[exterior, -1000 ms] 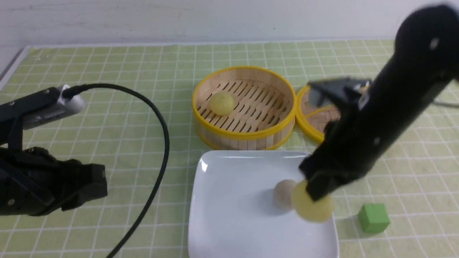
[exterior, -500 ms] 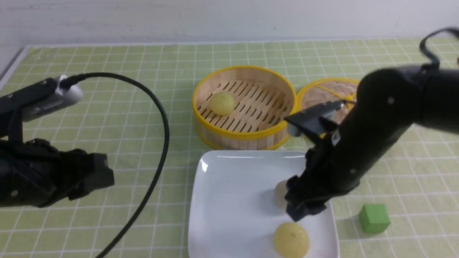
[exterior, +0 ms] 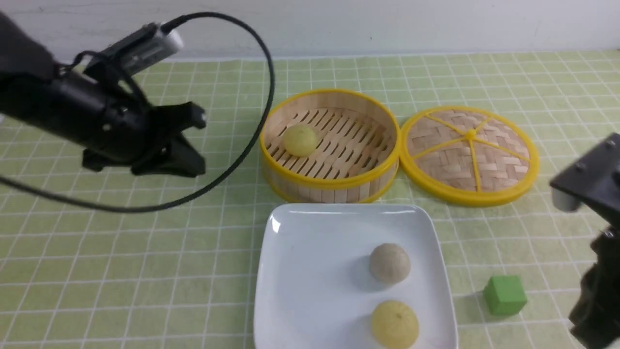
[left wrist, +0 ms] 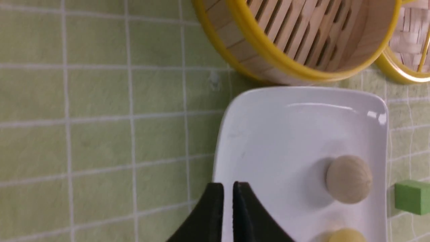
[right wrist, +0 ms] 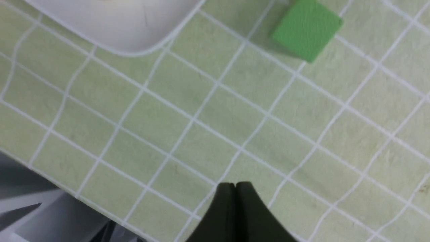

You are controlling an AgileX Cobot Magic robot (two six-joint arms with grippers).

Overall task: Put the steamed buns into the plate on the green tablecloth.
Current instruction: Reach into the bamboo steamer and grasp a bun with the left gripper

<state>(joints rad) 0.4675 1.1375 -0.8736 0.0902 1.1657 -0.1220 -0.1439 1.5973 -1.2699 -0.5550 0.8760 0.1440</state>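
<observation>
One pale-yellow steamed bun (exterior: 300, 140) lies in the open bamboo steamer (exterior: 329, 145). The other yellow bun (exterior: 395, 324) lies on the white square plate (exterior: 310, 271), near its front right corner, next to a grey-beige bun (exterior: 390, 263). The plate sits on the green grid tablecloth (exterior: 145, 252). My left arm (exterior: 111, 126) is raised at the back left. Its gripper (left wrist: 228, 188) is slightly open and empty, above the plate's left edge (left wrist: 228, 134). My right gripper (right wrist: 235, 185) is shut and empty over bare cloth at the front right, away from the plate.
The steamer lid (exterior: 469, 155) lies right of the steamer. A small green cube (exterior: 504, 294) sits right of the plate and also shows in the right wrist view (right wrist: 307, 30). The left arm's cable (exterior: 252, 121) loops beside the steamer. The table's front edge (right wrist: 50, 174) is close.
My right gripper has let the yellow bun go onto the plate and pulled back to the far right. My left arm has risen and moved back and rightward.
</observation>
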